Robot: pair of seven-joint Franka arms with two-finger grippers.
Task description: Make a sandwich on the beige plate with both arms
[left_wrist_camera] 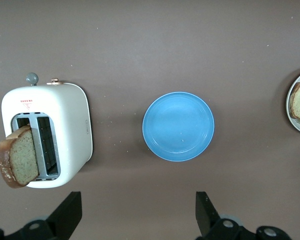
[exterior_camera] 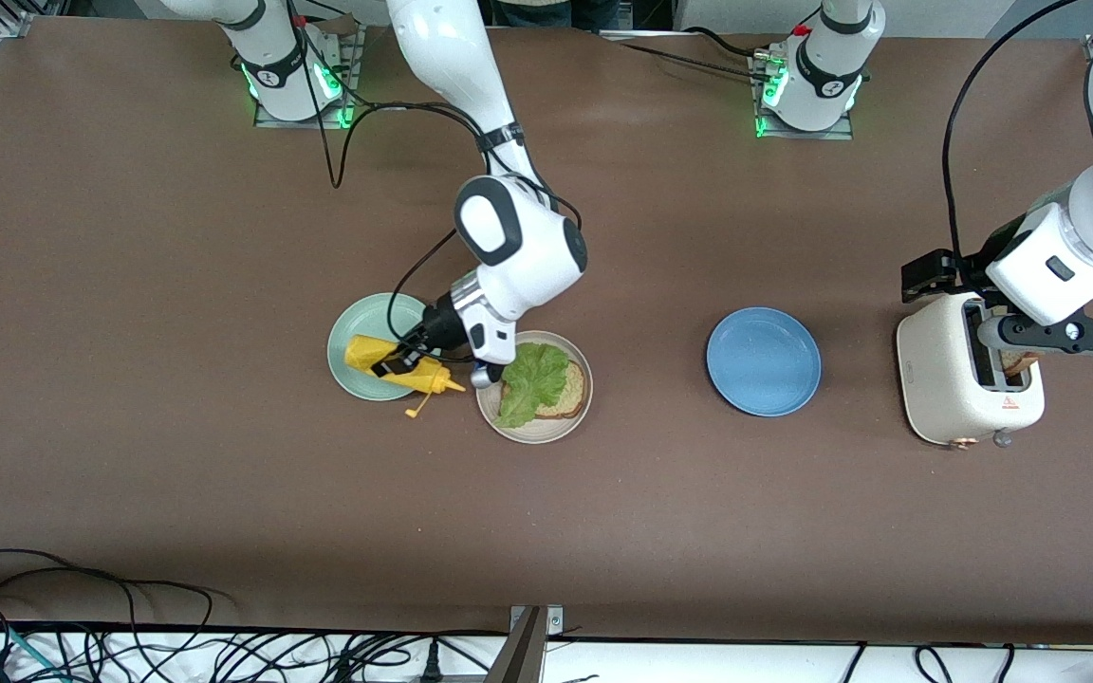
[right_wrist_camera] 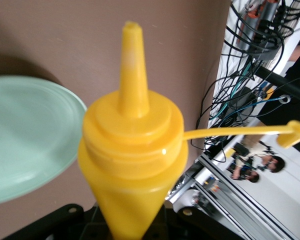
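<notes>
Front view, left of centre: right arm (exterior_camera: 471, 104) comes down from its base at top left, elbow bent, wrist angled down toward the mint-green plate (exterior_camera: 357, 327). Right gripper (exterior_camera: 395, 363) is clamped on the yellow squeeze bottle (exterior_camera: 399, 365), which lies tilted over that plate's rim, nozzle toward the beige plate (exterior_camera: 535, 432); its tethered cap (exterior_camera: 411, 413) dangles over the table. Right wrist view confirms the bottle (right_wrist_camera: 132, 150) sits between the jaws, cap off.

Centre: beige plate just beside the green one, nearer the camera. On it one bread slice (exterior_camera: 570, 387) with the lettuce leaf (exterior_camera: 529, 379) on top.

Right of centre: blue plate (exterior_camera: 763, 361), nothing on it.

Far right: left arm (exterior_camera: 1092, 237) reaches in from the right edge, wrist over the white toaster (exterior_camera: 945, 379). Left gripper (left_wrist_camera: 140, 212) hovers above the table between toaster (left_wrist_camera: 70, 125) and blue plate (left_wrist_camera: 178, 126), jaws spread wide, holding nothing. Second bread slice (left_wrist_camera: 19, 156) sticks up tilted out of a toaster slot.
</notes>
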